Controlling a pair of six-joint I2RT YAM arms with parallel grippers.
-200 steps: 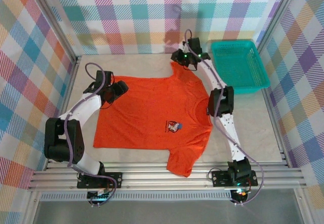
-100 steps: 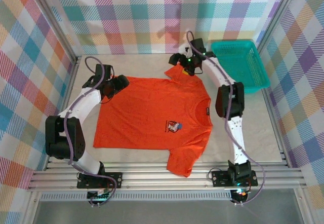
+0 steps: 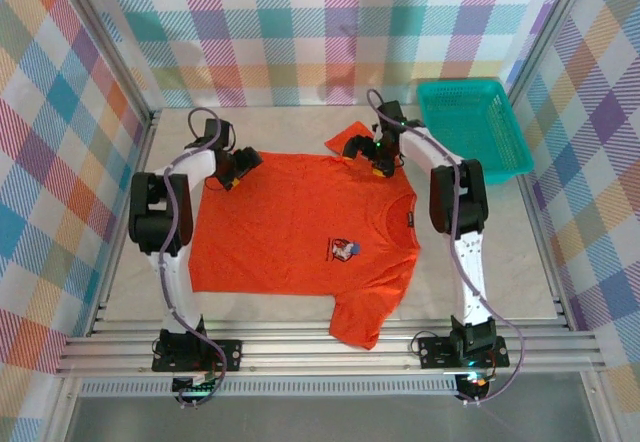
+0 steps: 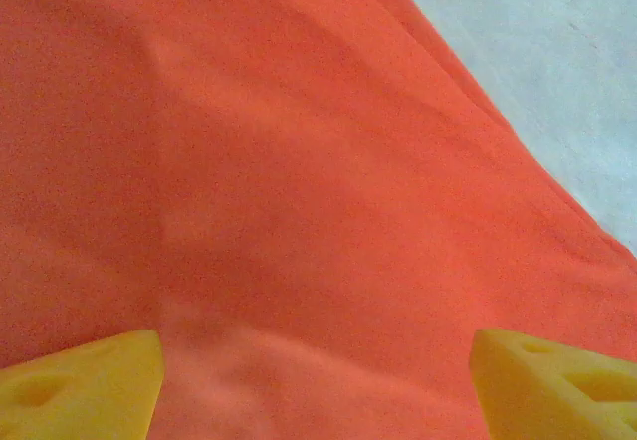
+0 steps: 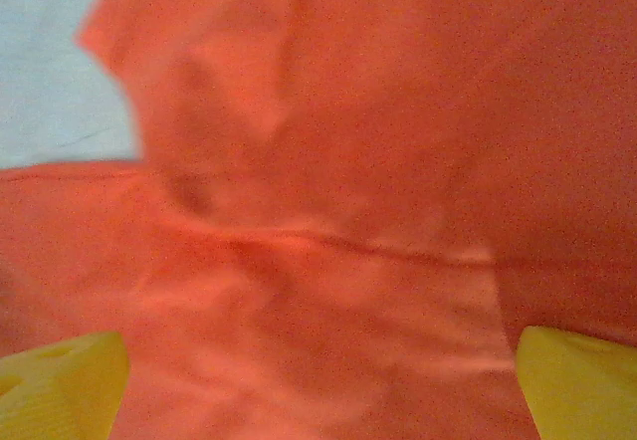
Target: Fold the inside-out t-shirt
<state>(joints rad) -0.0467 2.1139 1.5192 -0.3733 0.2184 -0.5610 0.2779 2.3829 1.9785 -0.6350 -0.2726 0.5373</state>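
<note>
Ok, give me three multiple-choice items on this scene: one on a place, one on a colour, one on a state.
1. Where on the table does the teal basket stand?
A. near left corner
B. far right corner
C. the middle

2. What colour are the fingertips of the left gripper?
A. black
B. white
C. yellow

3. How do the left gripper's jaws stand?
A. wide apart over the t-shirt
B. shut on a sleeve
C. shut on the basket's rim

Answers:
1 B: the top view shows it at the far right.
2 C: both tips show yellow in the left wrist view.
3 A: orange cloth lies across the wide gap between them.
</note>
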